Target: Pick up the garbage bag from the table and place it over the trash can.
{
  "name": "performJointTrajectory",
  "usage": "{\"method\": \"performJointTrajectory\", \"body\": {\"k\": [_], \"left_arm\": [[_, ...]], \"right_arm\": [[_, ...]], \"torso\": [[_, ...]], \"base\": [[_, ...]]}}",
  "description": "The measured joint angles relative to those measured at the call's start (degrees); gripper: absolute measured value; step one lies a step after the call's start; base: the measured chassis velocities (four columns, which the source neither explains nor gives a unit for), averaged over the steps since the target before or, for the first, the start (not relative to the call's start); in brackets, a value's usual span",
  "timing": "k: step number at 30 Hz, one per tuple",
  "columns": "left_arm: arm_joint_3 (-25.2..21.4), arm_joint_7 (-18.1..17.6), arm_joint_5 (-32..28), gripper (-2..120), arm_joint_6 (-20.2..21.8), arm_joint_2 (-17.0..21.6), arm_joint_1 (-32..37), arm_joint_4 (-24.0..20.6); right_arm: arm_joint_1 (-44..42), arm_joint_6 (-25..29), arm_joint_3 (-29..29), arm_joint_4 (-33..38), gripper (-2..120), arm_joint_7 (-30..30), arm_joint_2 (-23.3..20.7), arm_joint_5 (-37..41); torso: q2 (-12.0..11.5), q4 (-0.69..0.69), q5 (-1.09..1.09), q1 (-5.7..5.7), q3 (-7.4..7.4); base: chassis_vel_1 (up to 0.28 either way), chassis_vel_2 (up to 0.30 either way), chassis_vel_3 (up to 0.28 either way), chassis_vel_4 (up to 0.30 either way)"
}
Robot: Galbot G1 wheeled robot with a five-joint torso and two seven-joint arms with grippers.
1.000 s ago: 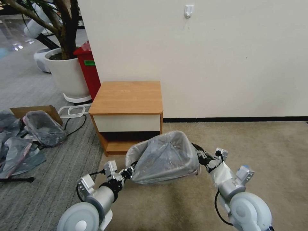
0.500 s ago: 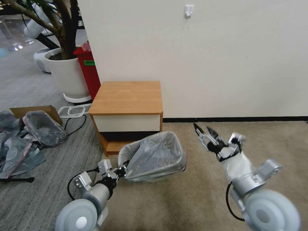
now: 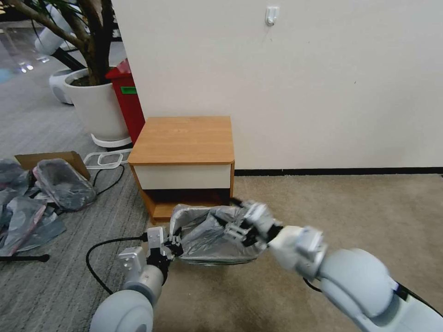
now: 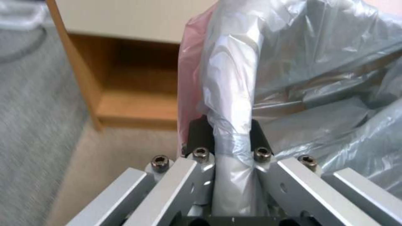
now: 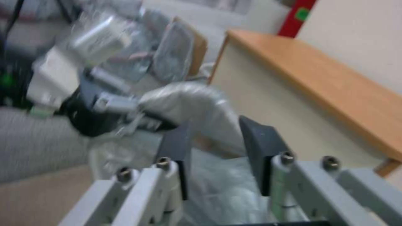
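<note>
The trash can (image 3: 210,258) is held above the beige carpet just in front of the table (image 3: 184,138), with the garbage bag (image 3: 207,230) already draped over it. The bag is thin, grey and see-through, all creases and shiny folds, sagging into the can's mouth and wrapped over the rolled rim; a pink-red edge shows along its hem in the left wrist view. The left gripper (image 3: 174,240) is at the can's left side, its black fingers (image 4: 200,133) pinched on the bag-covered rim, one on each side of it. The right gripper (image 3: 237,226) reaches across from the right and hangs over the can's opening. Its dark fingers (image 5: 259,141) stand parted with nothing between them, though that close view is blurred, so I'd say released rather than swear to it. Off to the left lies a heap of grey bags (image 3: 41,193) on the striped carpet.
</note>
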Motion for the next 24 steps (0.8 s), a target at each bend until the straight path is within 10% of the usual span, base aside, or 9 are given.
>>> {"method": "performJointTrajectory", "body": {"k": [8,24], "left_arm": [[2.5,1.8,7.0,3,-2.1,-0.4,1.0,0.6],[4.2,3.8,11.7,3,-4.6,-0.8,1.9,0.5]], "right_arm": [[9.1,-7.4,-7.6,-3.7,0,-1.8,2.5,-2.7],[11.1,-12.6,-14.1,-13.3,0,0.7,6.5,-10.1]], "torso": [[0.0,0.01,-0.01,0.0,0.0],[0.0,0.0,0.0,0.0,0.0]], "base": [[0.0,0.0,0.0,0.0],[0.0,0.0,0.0,0.0]]}}
